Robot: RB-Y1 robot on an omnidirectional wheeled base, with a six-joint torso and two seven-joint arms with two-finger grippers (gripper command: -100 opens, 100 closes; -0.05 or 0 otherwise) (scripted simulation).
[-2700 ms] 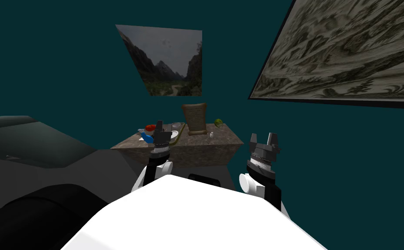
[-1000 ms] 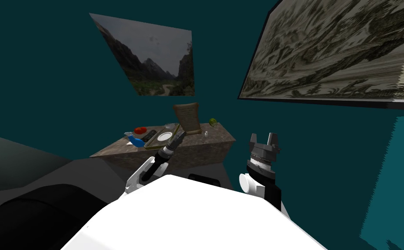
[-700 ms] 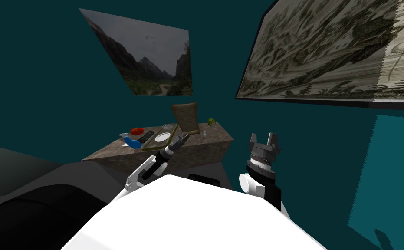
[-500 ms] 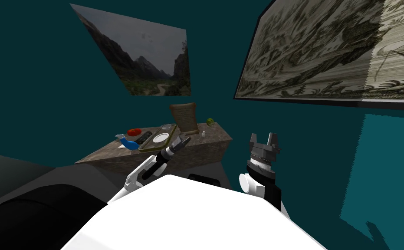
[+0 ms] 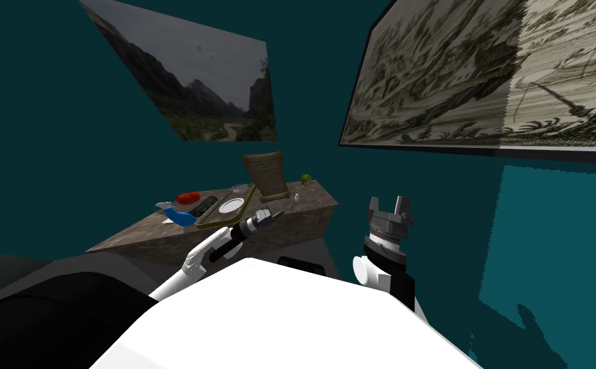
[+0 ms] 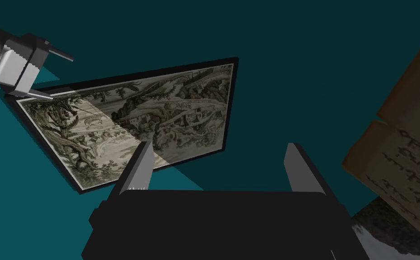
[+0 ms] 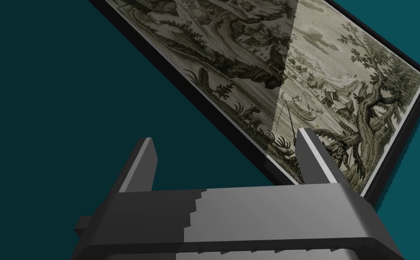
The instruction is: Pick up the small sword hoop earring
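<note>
Stage judged: approach under way, grasp not yet begun.

Location: the earring (image 5: 296,197) is taken to be the small pale object on the stone-patterned worktop (image 5: 155,234). It lies toward the far right end, between the upright brown scroll plaque (image 5: 265,174) and the green fruit (image 5: 305,179). It is too small for its shape to be confirmed.

Risks noted:
- Misidentification. The target cannot be resolved, so a grasp could be committed to the wrong item.
- Misaim. The left gripper (image 5: 276,214) is held over the near edge of the worktop, short of the pale object. In the left wrist view the left gripper (image 6: 219,145) is aimed at the wall, with the plaque (image 6: 398,149) off to one side and no earring framed between the fingers. A descent from this pose would probably land off target, so re-aiming the wrist downward is judged necessary.
- Collision. The plaque stands close to the approach line and could be toppled. The tray (image 5: 213,222) holding the white plate (image 5: 231,205) lies just beside the forearm.
- Slip. A thin item lying flat may be flicked off the nearby edge when the blades close.

Fingers: on the left gripper they are spread wide, with nothing held or touched. The right gripper (image 5: 388,202) (image 7: 225,135) is held raised before the chest, well apart from the worktop, its fingers likewise spread and empty.
</note>
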